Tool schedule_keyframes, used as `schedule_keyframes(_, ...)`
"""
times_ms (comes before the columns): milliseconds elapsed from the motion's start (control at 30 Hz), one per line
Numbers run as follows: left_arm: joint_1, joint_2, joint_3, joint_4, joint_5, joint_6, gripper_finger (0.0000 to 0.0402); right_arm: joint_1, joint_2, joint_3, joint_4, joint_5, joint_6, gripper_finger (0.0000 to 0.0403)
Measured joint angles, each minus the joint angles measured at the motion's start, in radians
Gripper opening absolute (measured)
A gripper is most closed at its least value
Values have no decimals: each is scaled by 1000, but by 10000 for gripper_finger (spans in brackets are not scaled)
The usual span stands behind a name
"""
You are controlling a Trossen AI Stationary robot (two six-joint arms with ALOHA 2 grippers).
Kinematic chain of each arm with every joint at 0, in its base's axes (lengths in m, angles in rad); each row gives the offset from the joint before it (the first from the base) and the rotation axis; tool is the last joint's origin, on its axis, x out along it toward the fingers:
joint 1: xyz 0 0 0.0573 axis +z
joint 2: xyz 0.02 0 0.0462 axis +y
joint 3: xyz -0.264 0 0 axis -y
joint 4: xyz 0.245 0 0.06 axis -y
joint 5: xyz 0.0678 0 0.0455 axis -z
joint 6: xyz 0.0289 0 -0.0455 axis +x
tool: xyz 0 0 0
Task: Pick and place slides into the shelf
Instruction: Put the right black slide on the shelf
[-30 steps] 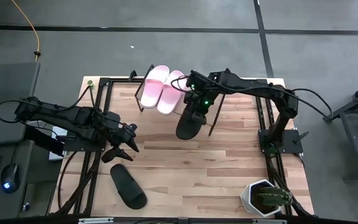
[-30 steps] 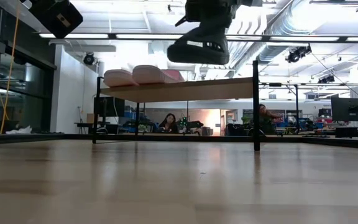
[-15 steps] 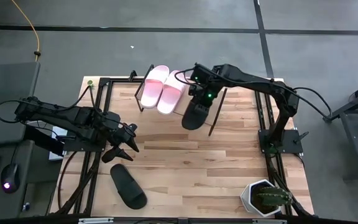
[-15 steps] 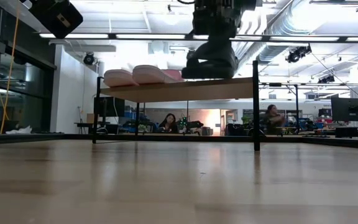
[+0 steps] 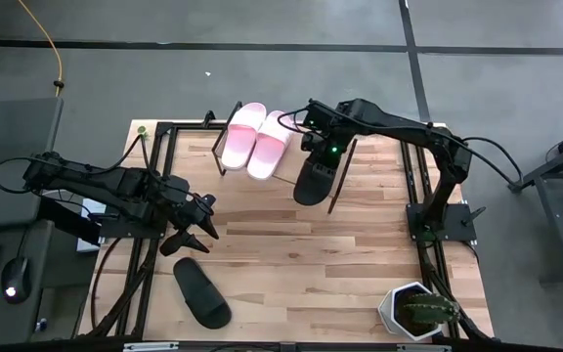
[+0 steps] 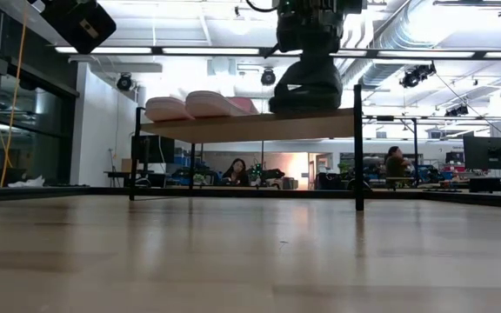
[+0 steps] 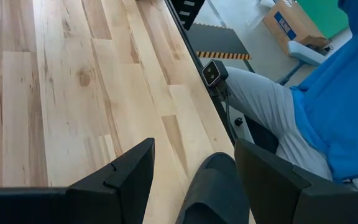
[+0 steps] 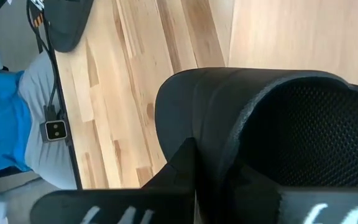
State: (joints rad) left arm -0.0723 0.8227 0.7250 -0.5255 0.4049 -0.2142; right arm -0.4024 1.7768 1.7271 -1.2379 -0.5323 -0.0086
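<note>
Slide number three, the black slide (image 5: 313,178), is sitting in your right gripper (image 5: 319,156), which is clamping its strap; from above it's hanging over the shelf (image 5: 332,186) at about 1 o'clock from table centre, just right of the two pink slides (image 5: 254,141) already lying side by side on the board. Overhead you can't tell whether the sole is touching the wood. The low view is helping there: the black slide (image 6: 307,87) looks like it's resting right on the slanted board (image 6: 250,125), though contact is hard to confirm. Your right wrist camera is giving you strap and mesh lining up close.

Your left gripper (image 5: 192,233) is hovering at 9 o'clock with fingers spread wide, holding nothing. The other black slide (image 5: 201,293) is lying on the table (image 5: 360,264) at 7 o'clock, and the left wrist view is showing its toe (image 7: 211,190) between the open fingers, plus a seated person (image 7: 316,106) in blue beyond the table edge.
</note>
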Motion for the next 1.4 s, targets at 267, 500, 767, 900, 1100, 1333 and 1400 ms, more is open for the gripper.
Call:
schedule_keyframes(267, 0, 0, 0, 0, -2, 0, 209, -47, -77, 0, -10, 37, 17, 7)
schedule_keyframes(500, 0, 0, 0, 1, -16, 0, 209, -48, -111, 0, 2, 54, 17, 7)
schedule_keyframes(767, 0, 0, 0, 0, -23, -10, 209, -43, -116, -88, 14, 37, -6, 7)
schedule_keyframes(900, 0, 0, 0, 1, -23, -11, 209, -43, -116, -130, 52, -13, -17, 7)
schedule_keyframes(1100, 0, 0, 0, 1, -23, -22, 209, -43, -118, -156, 74, -27, -16, 7)
schedule_keyframes(1333, 0, 0, 0, 1, -22, -26, 209, -43, -118, -158, 81, -29, -14, 7)
schedule_keyframes(1400, 0, 0, 0, 1, -22, -26, 209, -43, -118, -158, 80, -33, -7, 11)
